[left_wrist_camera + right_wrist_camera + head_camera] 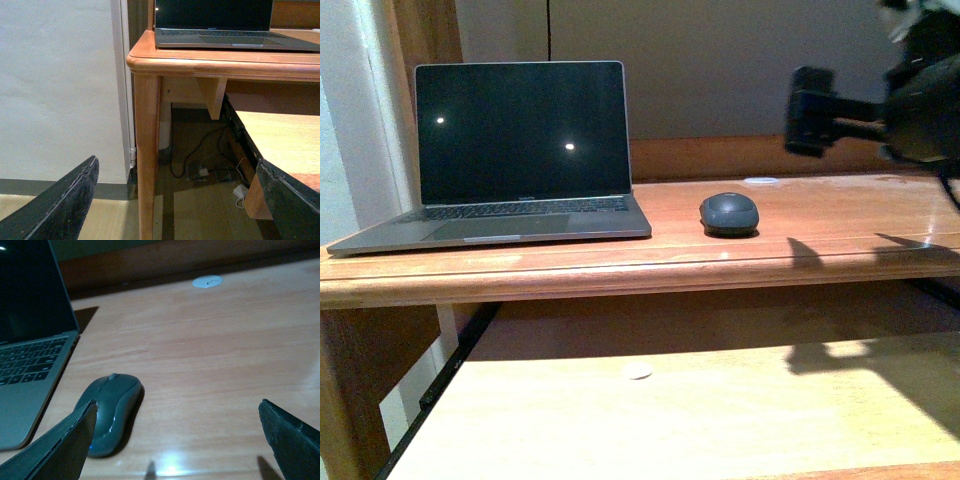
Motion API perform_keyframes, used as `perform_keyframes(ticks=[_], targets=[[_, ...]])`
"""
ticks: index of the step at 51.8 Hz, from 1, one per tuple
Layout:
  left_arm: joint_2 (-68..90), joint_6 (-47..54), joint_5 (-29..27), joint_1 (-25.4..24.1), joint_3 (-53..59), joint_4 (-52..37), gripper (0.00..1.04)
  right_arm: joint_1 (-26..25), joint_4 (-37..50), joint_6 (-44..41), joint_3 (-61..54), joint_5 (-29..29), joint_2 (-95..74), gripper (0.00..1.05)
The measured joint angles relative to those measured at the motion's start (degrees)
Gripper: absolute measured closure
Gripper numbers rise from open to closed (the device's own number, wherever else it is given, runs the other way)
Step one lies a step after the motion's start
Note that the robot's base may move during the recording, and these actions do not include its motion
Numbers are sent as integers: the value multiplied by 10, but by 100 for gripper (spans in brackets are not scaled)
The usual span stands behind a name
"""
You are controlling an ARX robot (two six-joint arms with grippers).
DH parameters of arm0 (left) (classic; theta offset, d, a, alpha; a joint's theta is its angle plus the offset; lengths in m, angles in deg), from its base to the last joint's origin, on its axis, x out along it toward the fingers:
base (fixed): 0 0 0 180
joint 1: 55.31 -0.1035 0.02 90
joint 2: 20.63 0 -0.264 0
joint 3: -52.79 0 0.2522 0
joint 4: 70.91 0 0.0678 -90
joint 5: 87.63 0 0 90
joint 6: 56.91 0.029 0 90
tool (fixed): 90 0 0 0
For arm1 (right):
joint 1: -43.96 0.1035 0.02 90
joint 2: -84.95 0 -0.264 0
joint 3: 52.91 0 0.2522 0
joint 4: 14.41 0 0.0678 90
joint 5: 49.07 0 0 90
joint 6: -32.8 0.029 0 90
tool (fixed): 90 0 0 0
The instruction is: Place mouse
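The mouse [729, 212] (dark grey, oval, matte) lies flat on the counter [820, 225], just beside the laptop [510, 160].

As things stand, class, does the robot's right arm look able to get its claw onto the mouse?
Probably yes. The right claw hangs open above the desk near the mouse, with bare wood between them. The laptop sits beside the mouse but apart from it.
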Motion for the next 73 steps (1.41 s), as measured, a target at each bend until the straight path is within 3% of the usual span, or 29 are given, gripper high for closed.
perform_keyframes(ticks=[10, 17, 22, 29, 35, 42, 48, 53, 62, 68, 73], targets=[[0, 0, 0, 0, 0, 0, 8, -99, 75, -26, -196, -205, 149, 7], [0, 0, 0, 0, 0, 0, 8, -211, 114, -55, -316, -402, 234, 7], [0, 0, 0, 0, 0, 0, 8, -277, 115, -88, -365, -503, 260, 7], [0, 0, 0, 0, 0, 0, 8, -393, 62, -162, -427, -669, 272, 7], [0, 0, 0, 0, 0, 0, 8, -448, -49, -266, -438, -741, 277, 7], [0, 0, 0, 0, 0, 0, 8, -464, -195, -427, -440, -755, 268, 7], [0, 0, 0, 0, 0, 0, 8, -453, -201, -484, -449, -737, 254, 7], [0, 0, 0, 0, 0, 0, 8, -419, -116, -479, -473, -697, 240, 7], [0, 0, 0, 0, 0, 0, 8, -351, 36, -398, -493, -630, 209, 7], [0, 0, 0, 0, 0, 0, 8, -261, 185, -305, -482, -514, 137, 7], [0, 0, 0, 0, 0, 0, 8, -199, 245, -261, -448, -418, 75, 7]])
